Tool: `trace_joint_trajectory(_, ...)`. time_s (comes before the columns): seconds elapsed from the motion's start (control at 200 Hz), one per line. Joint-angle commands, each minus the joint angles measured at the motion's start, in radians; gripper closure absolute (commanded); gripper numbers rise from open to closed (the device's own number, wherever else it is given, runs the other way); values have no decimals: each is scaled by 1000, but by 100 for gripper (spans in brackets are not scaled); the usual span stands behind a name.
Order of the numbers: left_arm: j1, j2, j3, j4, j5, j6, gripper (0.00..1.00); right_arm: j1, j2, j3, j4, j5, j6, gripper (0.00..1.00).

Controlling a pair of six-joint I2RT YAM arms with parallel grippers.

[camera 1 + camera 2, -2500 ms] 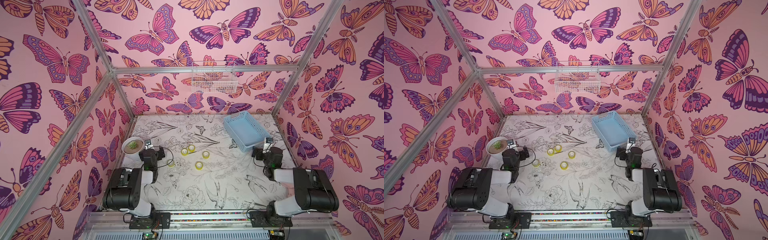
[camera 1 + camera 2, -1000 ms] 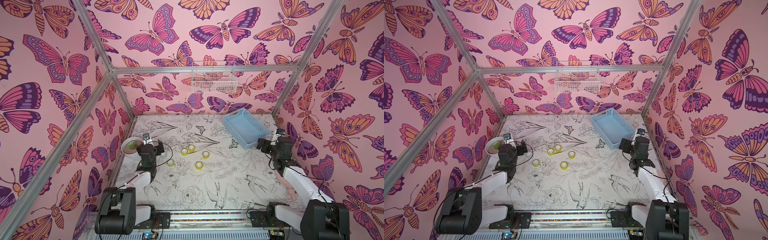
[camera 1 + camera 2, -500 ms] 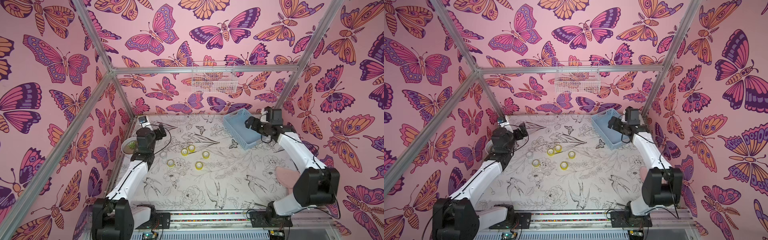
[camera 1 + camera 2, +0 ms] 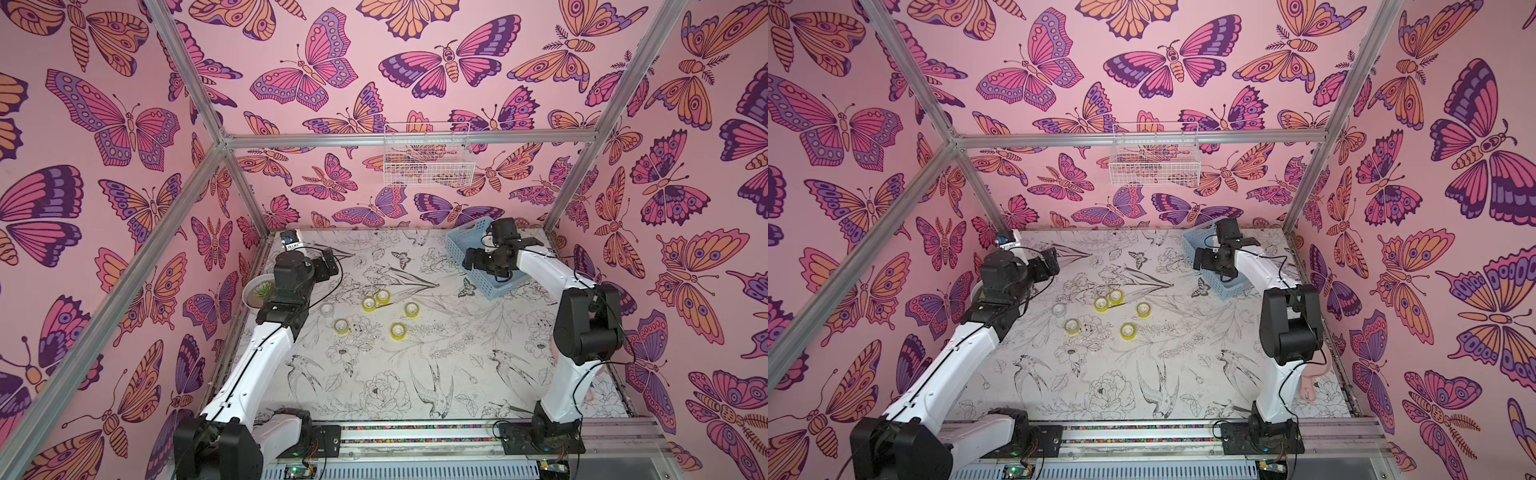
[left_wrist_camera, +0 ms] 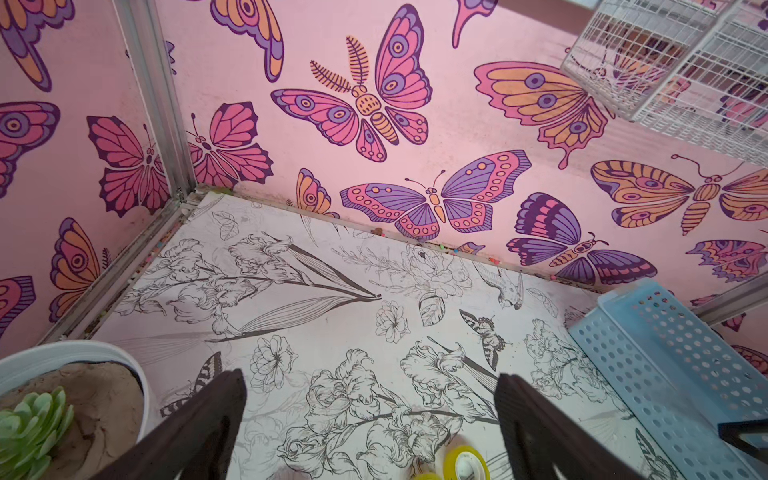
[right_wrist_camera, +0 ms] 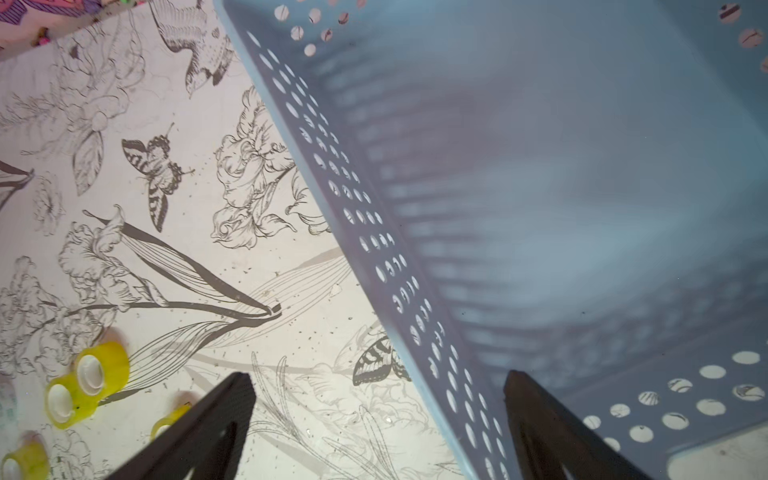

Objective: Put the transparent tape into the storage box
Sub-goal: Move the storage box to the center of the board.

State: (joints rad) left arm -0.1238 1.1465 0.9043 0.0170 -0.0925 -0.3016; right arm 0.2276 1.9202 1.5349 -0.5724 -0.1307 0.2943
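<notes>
The transparent tape (image 4: pixel 327 309) (image 4: pixel 1059 309) lies flat on the flower-print mat, left of several yellow tape rolls (image 4: pixel 368 303) (image 4: pixel 1101 304). The storage box (image 4: pixel 496 291) (image 4: pixel 1229 291) is a light blue perforated basket at the back right. My left gripper (image 4: pixel 327 262) (image 5: pixel 370 415) hangs open and empty above the mat, behind the transparent tape. My right gripper (image 4: pixel 471 262) (image 6: pixel 374 415) is open and empty, hovering over the storage box's (image 6: pixel 540 208) left wall, one finger on each side. A yellow roll (image 5: pixel 465 463) shows low in the left wrist view.
A white pot with a succulent (image 4: pixel 259 291) (image 5: pixel 62 399) stands by the left wall, next to my left arm. A white wire basket (image 4: pixel 428 162) (image 5: pixel 665 62) hangs on the back wall. A pink object (image 4: pixel 590 390) lies near the right arm's base.
Both arms have unfolded from near the front rail and reached toward the back. The right gripper has come over the storage box's edge. Both grippers stayed open; the tapes have not moved.
</notes>
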Motion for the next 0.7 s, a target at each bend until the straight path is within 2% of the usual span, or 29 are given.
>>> trace_joint_trajectory(0.0, -8, -2, 7, -34, 37, -26, 0, 19, 25, 39, -17, 46, -53, 0)
trace_joint_trajectory(0.135, -15, 24, 17, -32, 63, -39, 0, 27, 88, 78, -14, 41, -83, 14)
trace_joint_trajectory(0.205, -19, 39, 25, -30, 73, -49, 0, 42, 121, 107, -16, 57, -103, 26)
trace_joint_trajectory(0.391, -30, 68, 31, -18, 98, -77, 0, 75, 186, 178, -33, 73, -154, 43)
trace_joint_trajectory(0.551, -36, 72, 23, -8, 105, -91, 0, 104, 195, 181, -52, 97, -192, 68)
trace_joint_trajectory(0.601, -36, 72, 20, -3, 106, -92, 0, 118, 190, 175, -62, 110, -208, 73)
trace_joint_trajectory(0.691, -39, 77, 17, 4, 106, -94, 0, 138, 180, 153, -71, 124, -227, 92)
